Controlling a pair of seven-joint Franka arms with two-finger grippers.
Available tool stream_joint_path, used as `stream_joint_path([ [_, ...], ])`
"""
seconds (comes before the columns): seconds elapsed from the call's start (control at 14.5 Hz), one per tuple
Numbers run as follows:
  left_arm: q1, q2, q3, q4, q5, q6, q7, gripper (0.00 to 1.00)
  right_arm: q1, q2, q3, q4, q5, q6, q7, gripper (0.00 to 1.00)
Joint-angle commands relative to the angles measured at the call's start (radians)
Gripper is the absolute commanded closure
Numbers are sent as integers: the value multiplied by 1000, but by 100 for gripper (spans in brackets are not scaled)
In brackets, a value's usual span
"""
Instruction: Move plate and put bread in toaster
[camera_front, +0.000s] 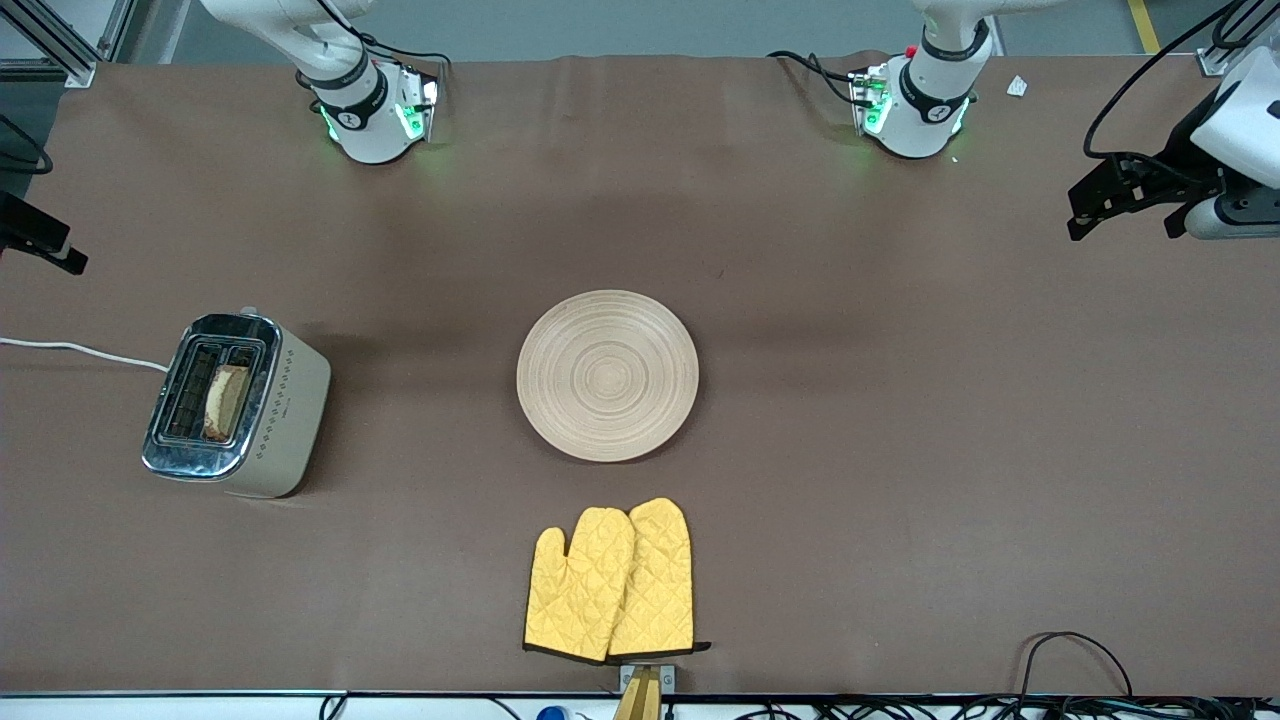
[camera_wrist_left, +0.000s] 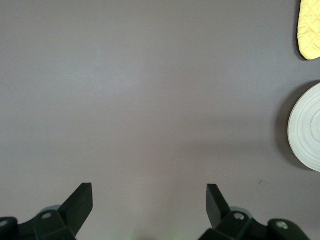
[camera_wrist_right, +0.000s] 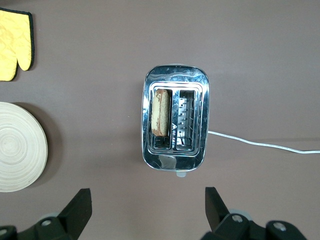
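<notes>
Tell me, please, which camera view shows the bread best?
The right wrist view: it looks straight down on the bread standing in one toaster slot. The front view shows it smaller and at an angle; the left wrist view shows no bread.

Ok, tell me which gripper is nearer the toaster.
Right. The right gripper hangs open over the table beside the toaster; the left gripper hangs open over bare table past the plate.

The left gripper (camera_wrist_left: 149, 202) hangs over bare brown table (camera_wrist_left: 150, 100), its two dark fingers (camera_wrist_left: 80, 202) spread wide apart with nothing between them. Off at the edge of the picture sits part of the pale round plate (camera_wrist_left: 306, 129), casting a shadow on the tabletop. Near it, not touching, pokes in the tip of a yellow oven mitt (camera_wrist_left: 310, 27).
</notes>
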Motion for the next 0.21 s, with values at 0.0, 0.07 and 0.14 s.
stream_joint_path([
  [0.0,-3,16,-3,31,8,-21,3,0,-16,-12,15,-11,-15,-6,17,0],
  [0.07,-1,16,-7,31,8,-24,3,0,-16,-12,15,-14,-15,-6,19,0],
  [0.14,-1,16,-8,33,8,-38,0,0,-16,-12,17,-14,-15,-8,19,0],
])
